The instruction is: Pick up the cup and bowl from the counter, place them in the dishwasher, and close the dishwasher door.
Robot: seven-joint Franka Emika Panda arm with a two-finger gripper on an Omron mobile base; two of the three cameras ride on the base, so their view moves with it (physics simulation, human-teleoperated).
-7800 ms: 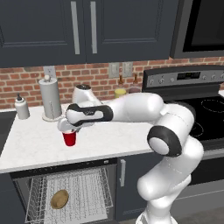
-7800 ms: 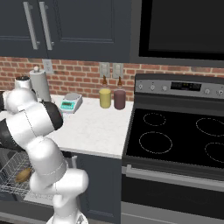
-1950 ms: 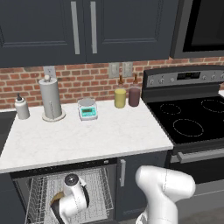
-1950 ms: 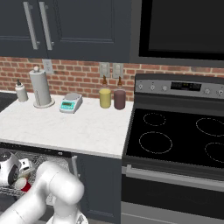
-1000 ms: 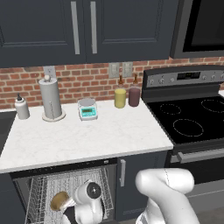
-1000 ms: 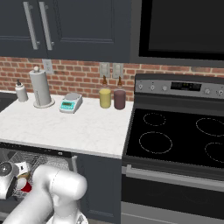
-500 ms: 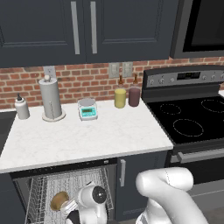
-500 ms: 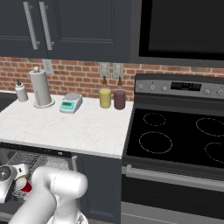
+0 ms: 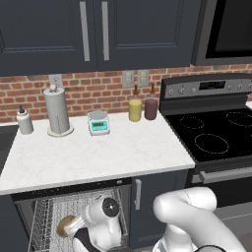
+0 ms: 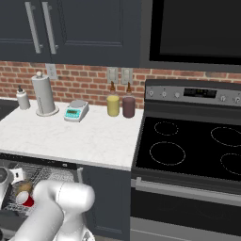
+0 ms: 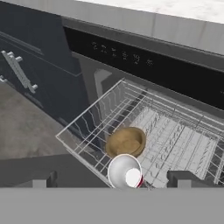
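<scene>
Both dishes sit in the light-grey wire rack (image 11: 175,135) of the dishwasher: the shallow tan-brown wooden bowl (image 11: 126,141) at lower centre of the hand view, the small red cup (image 11: 126,172) just below. The jaws gape wide, holding nothing. Only closing the door looks left.

wood-like bowl (image 11: 126,141), wire rack (image 11: 175,135), marble-look counter (image 9: 93,152)
</scene>
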